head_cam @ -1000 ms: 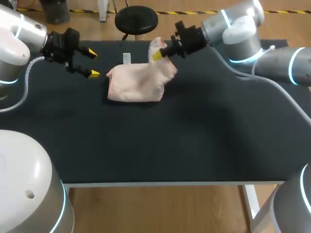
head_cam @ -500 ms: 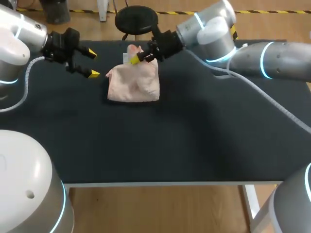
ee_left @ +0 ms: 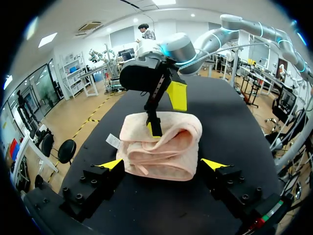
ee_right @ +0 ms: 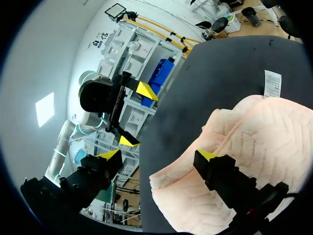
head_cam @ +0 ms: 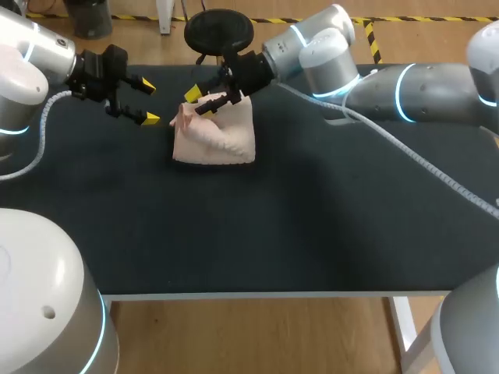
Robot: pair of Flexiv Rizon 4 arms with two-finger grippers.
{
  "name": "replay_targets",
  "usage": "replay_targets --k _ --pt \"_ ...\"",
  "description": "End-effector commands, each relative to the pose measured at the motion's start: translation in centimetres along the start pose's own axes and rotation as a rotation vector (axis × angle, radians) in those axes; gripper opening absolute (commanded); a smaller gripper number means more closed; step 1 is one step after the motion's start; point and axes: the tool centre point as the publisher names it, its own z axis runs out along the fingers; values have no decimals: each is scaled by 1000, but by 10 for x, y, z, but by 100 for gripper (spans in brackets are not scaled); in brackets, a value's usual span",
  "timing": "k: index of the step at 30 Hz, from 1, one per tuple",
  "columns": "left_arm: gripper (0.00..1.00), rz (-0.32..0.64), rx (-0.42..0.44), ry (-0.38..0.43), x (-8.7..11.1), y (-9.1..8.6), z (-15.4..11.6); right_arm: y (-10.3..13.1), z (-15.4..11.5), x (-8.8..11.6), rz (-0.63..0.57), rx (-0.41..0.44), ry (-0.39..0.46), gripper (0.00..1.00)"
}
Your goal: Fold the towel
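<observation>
The pink towel (head_cam: 214,139) lies folded in a thick bundle on the black table (head_cam: 312,218), at the back left. My right gripper (head_cam: 201,101) hovers open over the towel's far left corner. One finger (ee_left: 154,125) rests on the top fold and the other is lifted clear. In the right wrist view the towel (ee_right: 254,142) lies under and beside one finger, with nothing between the two. My left gripper (head_cam: 148,101) stands open just left of the towel, apart from it. The left wrist view shows the towel (ee_left: 161,147) straight ahead of the left gripper (ee_left: 162,164), between its spread tips.
A white tag (ee_left: 113,142) sticks out from the towel's far side onto the table. Bare black tabletop stretches to the right and towards the front edge (head_cam: 249,294). The right arm (head_cam: 390,78) crosses the back of the table.
My right gripper carried the towel's raised corner leftward across the towel, then opened and let it drop onto the fold. The left arm has not moved.
</observation>
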Motion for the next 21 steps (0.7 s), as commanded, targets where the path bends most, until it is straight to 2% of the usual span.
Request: replay_targets --k 1,3,8,13,17,21 --pt "100 2 2 -3 0 1 1 0 -17 -2 7 -11 5 100" --pt "100 2 2 -3 0 1 1 -7 -17 4 13 -1 -15 100" --pt "100 2 2 -3 0 1 1 -32 2 12 32 55 34 100" --pt "100 2 2 -3 0 1 1 -62 28 11 59 160 33 100" --pt "100 2 2 -3 0 1 1 -79 45 0 92 221 26 100" --pt "100 2 2 -3 0 1 1 -79 48 -12 111 217 11 100"
